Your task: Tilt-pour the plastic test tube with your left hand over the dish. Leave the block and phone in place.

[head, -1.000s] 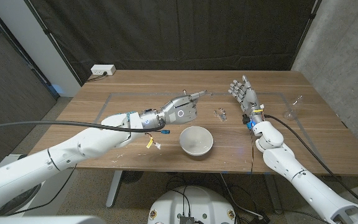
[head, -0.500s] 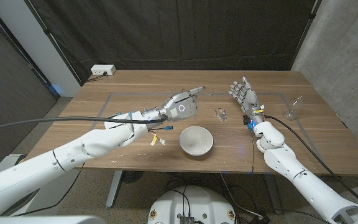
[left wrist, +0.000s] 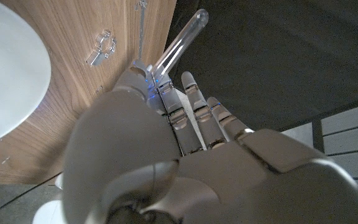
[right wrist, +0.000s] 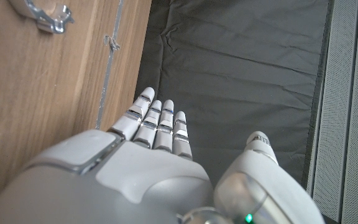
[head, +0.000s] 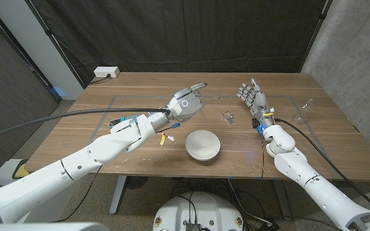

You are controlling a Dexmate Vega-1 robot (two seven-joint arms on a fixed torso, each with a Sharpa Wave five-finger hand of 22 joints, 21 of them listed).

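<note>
My left hand [head: 186,102] hovers above the table just beyond and left of the white dish [head: 203,145]. It pinches a clear plastic test tube [left wrist: 182,40] between thumb and fingers, and the tube sticks out past the fingertips, slanting toward the table's far edge. The dish [left wrist: 5,68] stands upright on the table, and its inside looks bare. My right hand [head: 253,99] hovers above the table right of the dish, fingers apart and pointing up, holding nothing.
A small clear plastic piece [head: 227,117] lies between the two hands. A clear glass vessel [head: 304,110] lies near the right edge. A white power strip [head: 106,73] sits at the far left corner. Thin tape lines mark the tabletop.
My left hand has turned a little with the tube still in it. The right hand has stayed put.
</note>
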